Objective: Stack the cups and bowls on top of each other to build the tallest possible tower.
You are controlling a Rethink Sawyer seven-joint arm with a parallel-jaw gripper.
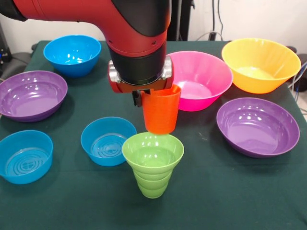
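The gripper (144, 98) pinches the orange cup (161, 110) by its rim, holding it upright just above the green cup (153, 164), which stands on the surface (216, 191) among bowls.

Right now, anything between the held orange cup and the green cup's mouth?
Nothing visible. The orange cup, held in the gripper, hangs just above the green cup, whose mouth is open and empty. The nearest blue bowl sits off to the side.
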